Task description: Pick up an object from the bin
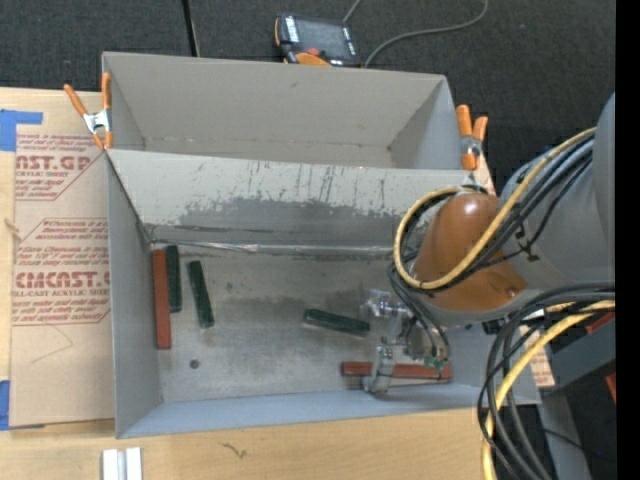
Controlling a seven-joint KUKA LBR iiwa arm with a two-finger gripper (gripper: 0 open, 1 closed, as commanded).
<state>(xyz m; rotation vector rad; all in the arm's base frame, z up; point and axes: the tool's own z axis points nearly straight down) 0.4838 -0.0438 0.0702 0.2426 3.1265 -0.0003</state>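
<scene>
**Jaws parked on the red stick, near-right corner of the bin**

The arm (470, 258) comes in from the right, and the jaws sit right on a red stick (412, 371). It lies flat along the near edge of the bin (300, 128), close to the right corner. I honestly can't tell whether they're clenched on it or released. A dark green stick (335, 320) lies near them, toward the middle of the floor. By the left edge there's more — a second red stick (161, 303) with two green sticks (174, 278) just beside it.
</scene>
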